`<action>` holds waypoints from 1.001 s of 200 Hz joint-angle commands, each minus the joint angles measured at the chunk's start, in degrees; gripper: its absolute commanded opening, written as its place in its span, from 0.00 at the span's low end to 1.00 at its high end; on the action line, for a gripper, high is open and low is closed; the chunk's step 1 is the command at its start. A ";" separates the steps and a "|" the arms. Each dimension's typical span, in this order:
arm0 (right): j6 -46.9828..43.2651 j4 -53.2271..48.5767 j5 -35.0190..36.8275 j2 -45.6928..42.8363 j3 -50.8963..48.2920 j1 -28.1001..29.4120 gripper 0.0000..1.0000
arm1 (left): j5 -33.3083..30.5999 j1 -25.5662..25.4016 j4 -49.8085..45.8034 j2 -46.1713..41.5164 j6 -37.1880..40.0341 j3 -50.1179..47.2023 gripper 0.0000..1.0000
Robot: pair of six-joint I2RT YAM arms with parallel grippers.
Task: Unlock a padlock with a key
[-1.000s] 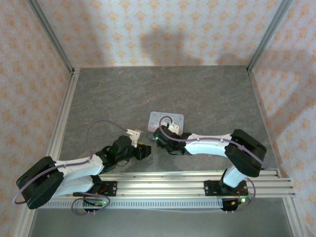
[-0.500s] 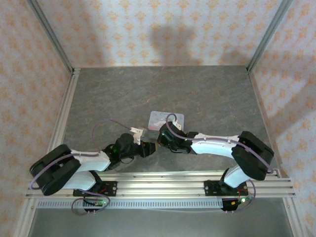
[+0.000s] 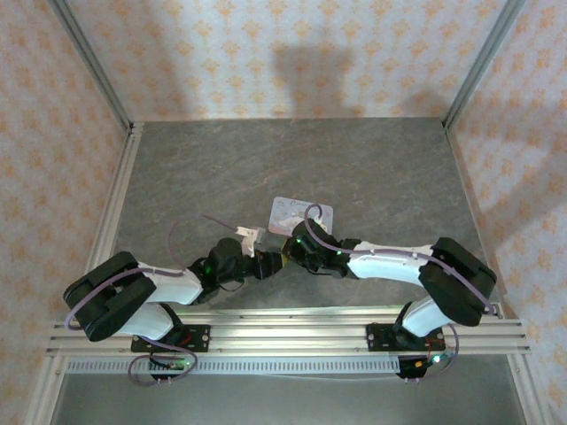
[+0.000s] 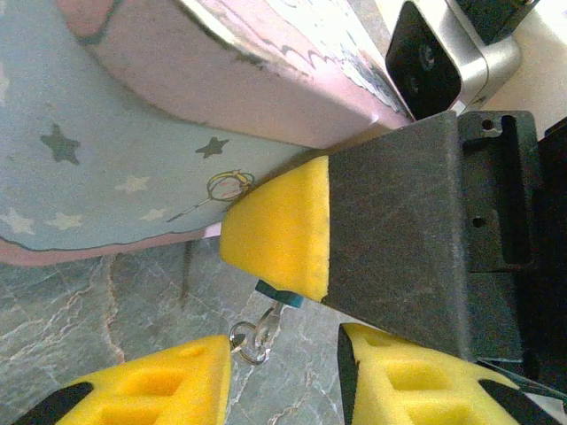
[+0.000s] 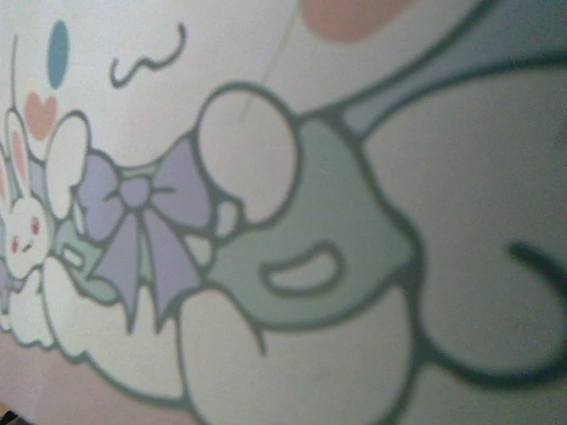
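The padlock (image 4: 282, 296) is a tiny dark-blue body peeking out from under a yellow finger (image 4: 279, 226) of my right gripper (image 3: 289, 256), which is shut on it just in front of the tin. A thin metal key (image 4: 271, 316) sticks out of the padlock's underside, and its small ring (image 4: 250, 342) hangs towards me. My left gripper (image 4: 283, 354) is open, one finger on each side of the key. Its left fingertip (image 4: 208, 363) touches the ring. In the top view both grippers meet tip to tip, with the left gripper (image 3: 268, 264) beside the right one.
The pale-blue and pink cartoon tin (image 3: 301, 213) lies flat just beyond the grippers. Its side (image 4: 106, 177) is close above the left fingers, and its lid (image 5: 354, 133) sits right under the right wrist camera. Aluminium rails (image 3: 292, 332) run along the near edge.
My left arm has swung right until its gripper meets the right gripper, and its jaws have narrowed. The right gripper has risen slightly, and still holds its grip.
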 commanded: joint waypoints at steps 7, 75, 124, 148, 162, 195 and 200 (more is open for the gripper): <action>1.43 3.62 -0.96 -2.59 -0.37 -0.25 0.00 | 1.62 0.36 3.38 1.67 -0.45 2.54 0.36; 3.65 5.95 -2.33 -3.54 -1.70 -1.13 0.00 | 2.82 0.40 4.02 2.09 -0.29 3.01 0.29; 5.53 8.38 -4.03 -4.12 -2.91 -1.88 0.00 | 2.79 0.51 4.35 2.13 0.04 2.65 0.29; 5.50 8.05 -4.04 -4.90 -3.15 -1.85 0.00 | 2.89 0.94 4.00 1.75 0.39 2.58 0.32; 5.44 7.61 -3.78 -5.50 -3.22 -1.87 0.00 | 2.70 1.43 3.12 1.01 0.90 2.31 0.36; 5.05 6.47 -3.66 -6.48 -3.25 -1.84 0.00 | 3.84 2.49 1.66 -0.37 2.16 1.69 0.37; 5.03 6.40 -3.75 -6.57 -3.25 -1.85 0.00 | 4.15 2.61 1.69 -0.32 2.21 1.62 0.37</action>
